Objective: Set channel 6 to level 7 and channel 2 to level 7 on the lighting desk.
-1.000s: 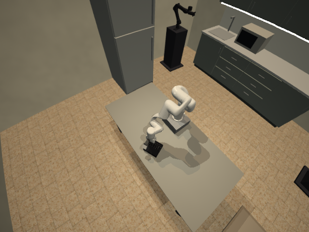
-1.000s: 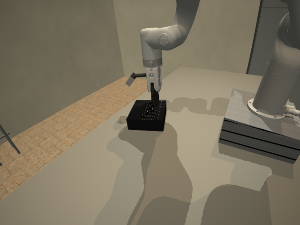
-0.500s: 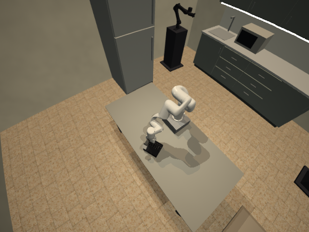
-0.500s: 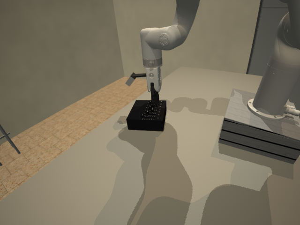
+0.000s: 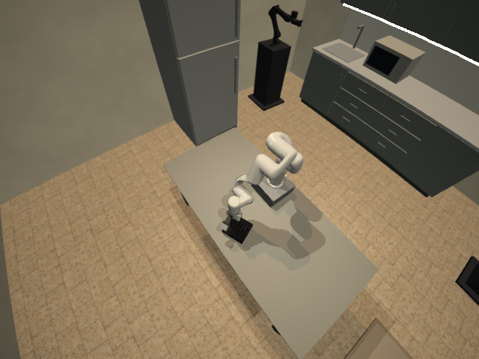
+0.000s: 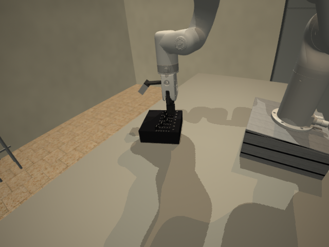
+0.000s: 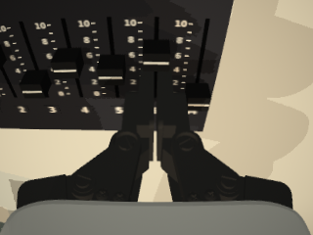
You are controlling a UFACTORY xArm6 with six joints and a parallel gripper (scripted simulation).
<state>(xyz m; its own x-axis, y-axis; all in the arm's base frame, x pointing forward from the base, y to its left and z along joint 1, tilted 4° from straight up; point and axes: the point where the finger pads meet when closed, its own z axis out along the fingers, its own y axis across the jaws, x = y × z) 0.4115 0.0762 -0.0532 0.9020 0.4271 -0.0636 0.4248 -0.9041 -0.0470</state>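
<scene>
The black lighting desk (image 6: pixel 161 126) stands on its feet on the table near the left edge; it also shows in the top view (image 5: pixel 238 229). My gripper (image 7: pixel 155 88) (image 6: pixel 169 107) is shut and empty, pointing down over the desk's far end. In the wrist view its fingertips sit just below the channel 6 fader cap (image 7: pixel 156 53), touching or nearly touching its lower edge. That cap stands in the upper half of its scale, higher than its neighbours. The channel 2 cap (image 7: pixel 34 82) sits around the middle of its scale or higher. The channel 6 label is hidden behind the fingers.
Other fader caps sit at mixed heights: channel 3 (image 7: pixel 67 61), channel 4 (image 7: pixel 111 69), and a low one at the right (image 7: pixel 198 94). The arm's base plate (image 6: pixel 287 138) stands to the right of the desk. The table edge runs close on the desk's left.
</scene>
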